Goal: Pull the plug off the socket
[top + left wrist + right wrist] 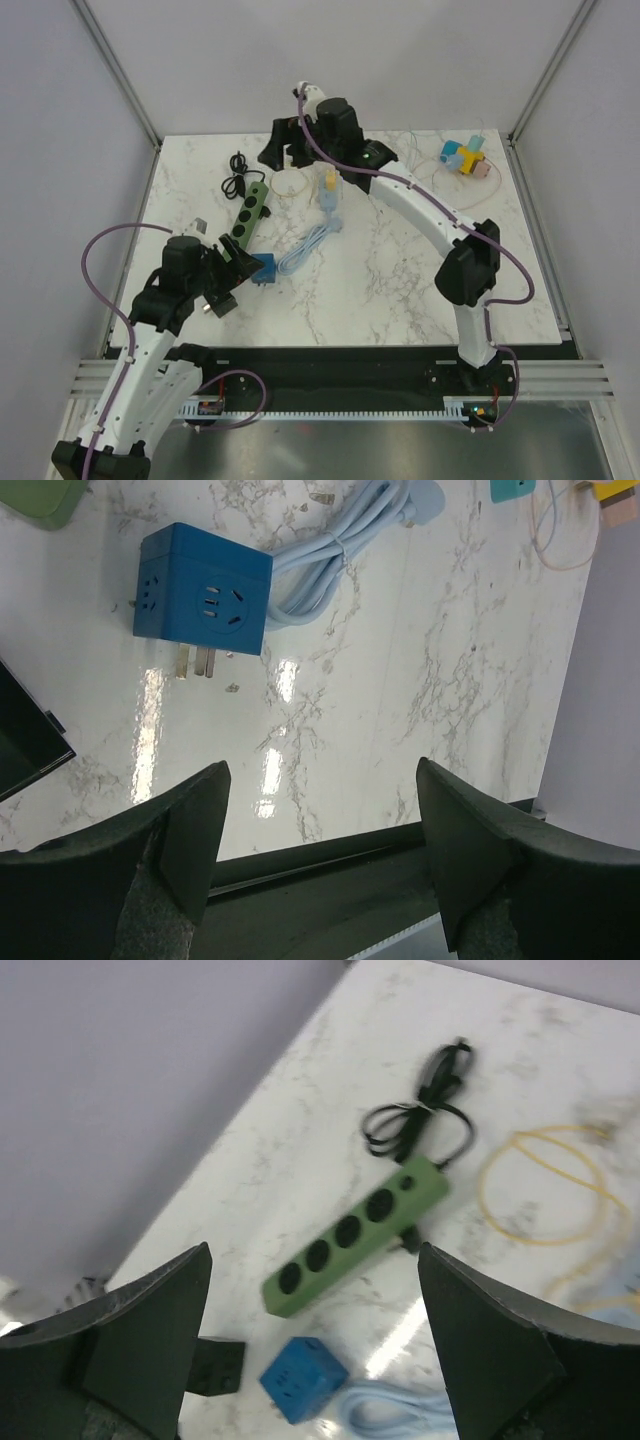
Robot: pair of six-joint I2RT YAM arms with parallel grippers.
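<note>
A blue cube plug-socket (205, 602) lies on the marble table with its metal prongs (195, 662) bare, plugged into nothing. A light-blue cable (330, 565) coils beside it. A green power strip (252, 212) lies just behind it, apart from it, sockets empty. My left gripper (320, 830) is open and empty, held above the table just left of the cube (264, 268). My right gripper (315, 1350) is open and empty, high over the back of the table (288, 155). Its view looks down on the strip (355, 1235) and the cube (303, 1378).
The strip's black cord (238, 175) is bundled at the back left. A yellow cable loop (290, 183) and a small teal adaptor (330, 180) lie behind the middle. Coloured blocks (465, 158) sit at the back right. The table's front edge (330, 855) runs under my left fingers.
</note>
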